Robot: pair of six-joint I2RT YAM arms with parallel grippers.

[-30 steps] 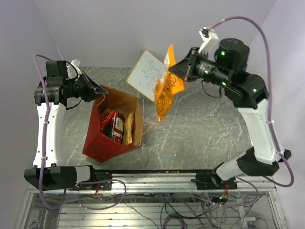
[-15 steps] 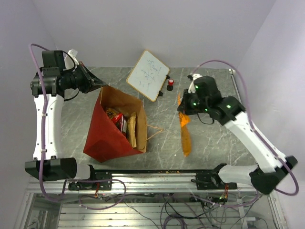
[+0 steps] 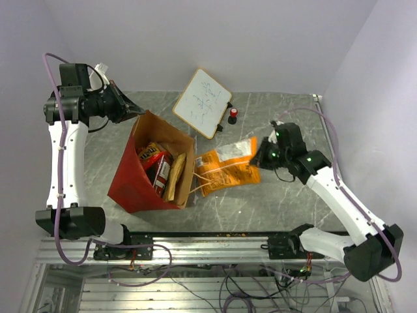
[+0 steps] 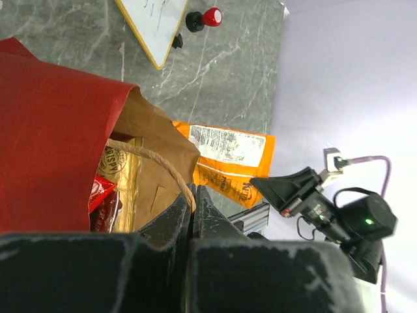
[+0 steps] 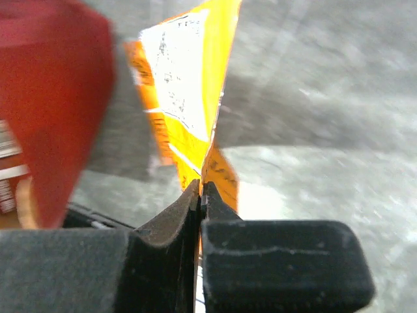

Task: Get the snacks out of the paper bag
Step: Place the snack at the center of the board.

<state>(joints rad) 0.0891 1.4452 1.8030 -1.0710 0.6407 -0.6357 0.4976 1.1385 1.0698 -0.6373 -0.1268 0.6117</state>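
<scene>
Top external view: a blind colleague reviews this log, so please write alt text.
The right gripper pinches an orange snack packet above the table beside an open red paper bag. The left gripper holds the bag's rim; more packets sit inside.

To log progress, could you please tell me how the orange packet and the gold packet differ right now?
The orange packet hangs above the table, just right of the bag; the gold packet stands on edge inside it. The right gripper is shut on the orange packet's end; nothing grips the gold packet. Both are snack packets.
</scene>
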